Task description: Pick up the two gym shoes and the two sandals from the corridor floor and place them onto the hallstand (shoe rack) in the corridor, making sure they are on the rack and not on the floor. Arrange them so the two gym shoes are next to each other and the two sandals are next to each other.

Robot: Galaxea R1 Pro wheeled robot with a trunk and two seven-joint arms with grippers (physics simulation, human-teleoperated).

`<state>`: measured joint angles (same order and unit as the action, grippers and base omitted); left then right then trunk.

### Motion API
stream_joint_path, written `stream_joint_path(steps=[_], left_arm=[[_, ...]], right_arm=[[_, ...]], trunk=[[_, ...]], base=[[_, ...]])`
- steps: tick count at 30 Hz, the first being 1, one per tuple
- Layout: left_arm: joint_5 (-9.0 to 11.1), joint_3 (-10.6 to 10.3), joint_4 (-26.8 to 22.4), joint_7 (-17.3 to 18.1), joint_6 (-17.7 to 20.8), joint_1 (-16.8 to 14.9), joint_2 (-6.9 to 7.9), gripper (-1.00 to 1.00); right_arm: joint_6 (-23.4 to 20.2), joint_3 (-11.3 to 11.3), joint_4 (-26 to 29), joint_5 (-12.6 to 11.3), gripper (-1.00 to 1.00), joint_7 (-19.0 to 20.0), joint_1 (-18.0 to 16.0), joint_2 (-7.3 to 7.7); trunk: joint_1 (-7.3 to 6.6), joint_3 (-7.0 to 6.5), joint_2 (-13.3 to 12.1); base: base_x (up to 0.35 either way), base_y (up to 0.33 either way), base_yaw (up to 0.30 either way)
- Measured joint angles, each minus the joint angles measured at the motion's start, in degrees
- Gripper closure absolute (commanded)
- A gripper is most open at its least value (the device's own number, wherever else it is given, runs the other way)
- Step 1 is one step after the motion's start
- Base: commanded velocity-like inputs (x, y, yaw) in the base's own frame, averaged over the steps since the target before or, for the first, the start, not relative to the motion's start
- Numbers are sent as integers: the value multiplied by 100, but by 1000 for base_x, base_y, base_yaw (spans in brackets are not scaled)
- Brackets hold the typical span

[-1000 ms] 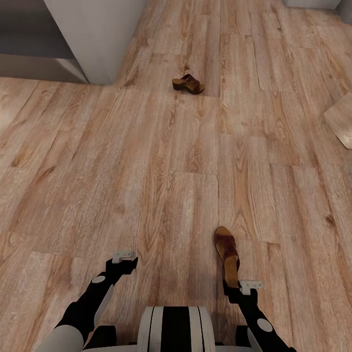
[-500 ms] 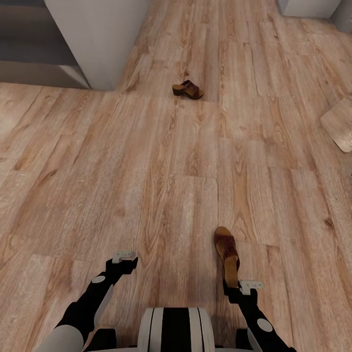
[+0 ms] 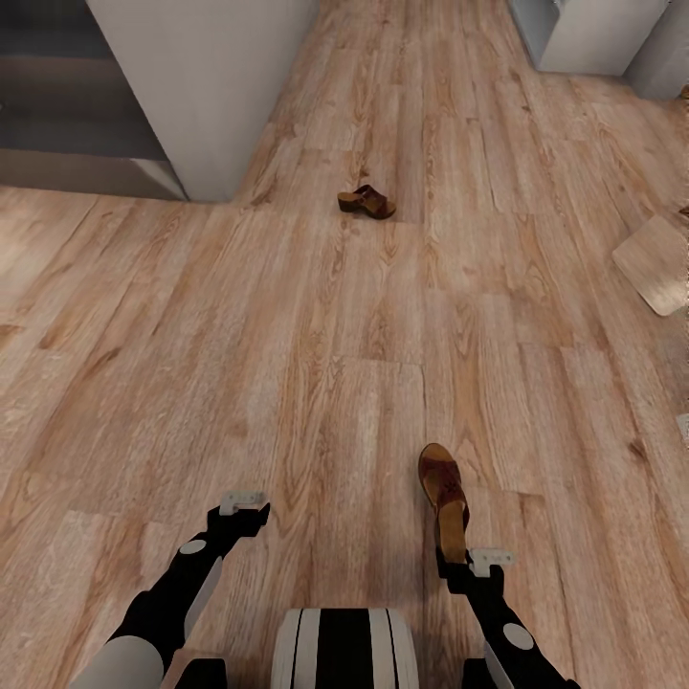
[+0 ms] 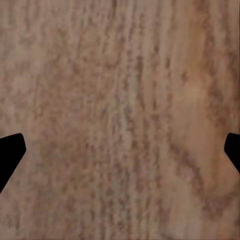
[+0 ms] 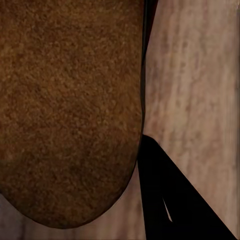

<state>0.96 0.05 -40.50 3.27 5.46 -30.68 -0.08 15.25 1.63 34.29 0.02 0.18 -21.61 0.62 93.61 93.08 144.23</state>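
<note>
1. Holding one sandal (image 3: 445,498) by its heel end, the right end effector (image 3: 466,560) sits low at the head view's lower right, with the shoe's toe pointing away from the robot.
2. Whether that sandal's sole rests on the corridor floor (image 3: 335,316) or hangs just above it cannot be told from the head view.
3. In the right wrist view the tan-brown footbed (image 5: 70,110) looms large, and one dark finger (image 5: 165,195) lies against its edge, so the right end effector is clamped on the sandal.
4. The left end effector (image 3: 244,507) hovers over bare planks at the head view's lower left, carrying nothing.
5. In the left wrist view its two dark fingertips (image 4: 9,152) stand far apart at opposite edges, with wood grain between them.
6. The second sandal (image 3: 366,202) lies on the floor well ahead of the robot, apart from the first and turned sideways to it.
7. Just left of that far sandal stands a light grey cabinet (image 3: 211,86), its corner meeting the floor near the shoe without touching it.
8. Another pale grey unit (image 3: 593,38) shows at the head view's upper right.
9. A loose wood-coloured panel (image 3: 655,263) lies flat on the floor near the right edge.
10. The robot's striped trunk (image 3: 344,651) shows at the bottom centre between the two arms.
</note>
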Motion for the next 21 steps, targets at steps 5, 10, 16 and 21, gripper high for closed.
stream_joint_path(steps=[5,10,16,21], left_arm=[[0,0,0,0,0,1,0,-100],[0,0,0,0,8,2,0,-100],[6,0,0,1,16,4,0,-100],[3,-6,-84,0,22,2,-7,-100]], right_arm=[[0,0,3,1,100,0,0,0],[0,0,12,1,100,1,0,0],[-5,0,32,1,100,-1,0,0],[-15,0,40,1,100,-1,0,0]], trunk=[[-13,-111,-7],[-26,-222,-13],[-41,-355,-21],[-54,-466,-28]], base=[[0,0,0],[0,0,0],[0,0,0],[0,0,0]])
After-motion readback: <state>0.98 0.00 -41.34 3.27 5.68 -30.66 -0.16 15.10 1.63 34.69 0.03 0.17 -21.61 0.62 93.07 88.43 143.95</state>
